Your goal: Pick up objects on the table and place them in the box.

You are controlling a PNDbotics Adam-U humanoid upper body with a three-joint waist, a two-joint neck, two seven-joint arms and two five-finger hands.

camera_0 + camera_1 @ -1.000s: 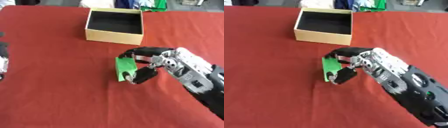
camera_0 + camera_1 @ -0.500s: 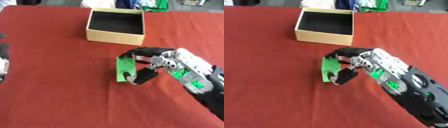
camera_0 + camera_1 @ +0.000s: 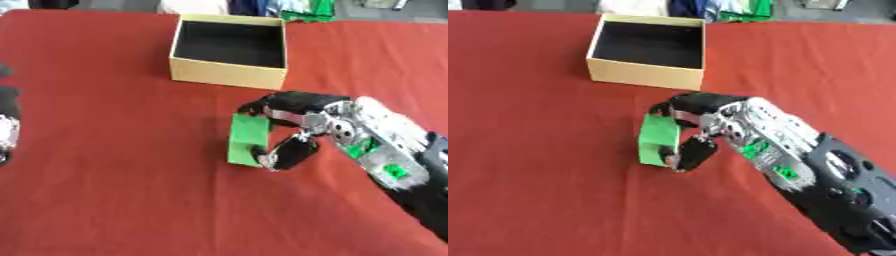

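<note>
Right hand (image 3: 319,125): curled round green block (image 3: 247,139), fingers over its far end, thumb under its near end; block at the fingertips, low over or on red table (image 3: 105,190), contact not discernible.
Left hand (image 3: 7,127): idle at the view's left edge, well apart; fingers not readable.
Box (image 3: 229,52): open, beyond the fingertips, apart from the block.
Advice: lift straight before travelling; keep block level; clear the near wall; release only above the dark interior.
</note>
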